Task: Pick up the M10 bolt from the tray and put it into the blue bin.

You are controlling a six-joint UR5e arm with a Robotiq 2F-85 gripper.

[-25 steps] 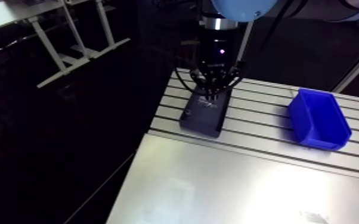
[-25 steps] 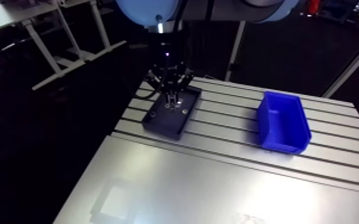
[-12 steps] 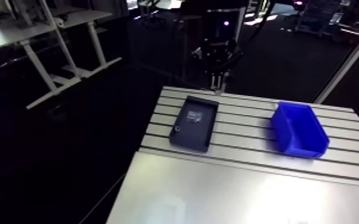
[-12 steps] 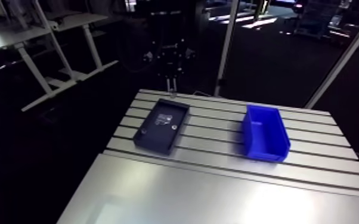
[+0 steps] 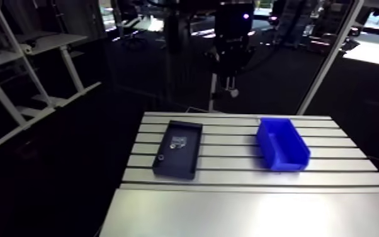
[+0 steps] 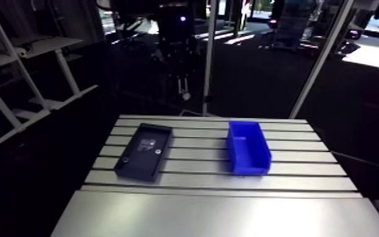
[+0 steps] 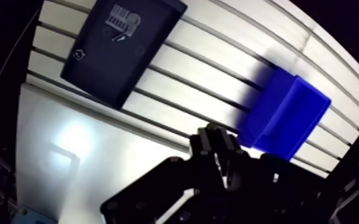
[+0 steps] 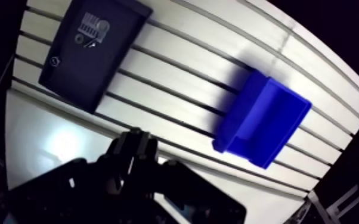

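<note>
High above the far edge of the table hangs my gripper (image 5: 230, 89), behind the gap between tray and bin. A small pale piece, which looks like the M10 bolt (image 5: 234, 92), shows at its tip in the arm view. Seen from the wrist, the fingers (image 7: 210, 138) are pressed together and hide whatever is between them. The dark tray (image 5: 182, 162) lies on the slotted table at the left and holds a few small parts (image 5: 178, 140) and a ring-shaped piece (image 7: 79, 55). To its right stands the blue bin (image 5: 282, 144), open and with nothing in it.
The slotted aluminium table (image 5: 230, 157) carries the tray and the bin with a bare strip between them. A smooth metal plate (image 5: 248, 214) covers the near part. A slanted metal post (image 5: 327, 57) rises behind the bin's far right.
Earlier the gripper was down in the tray. It has since risen well above the table. The camera has moved too, so the whole scene sits differently.
</note>
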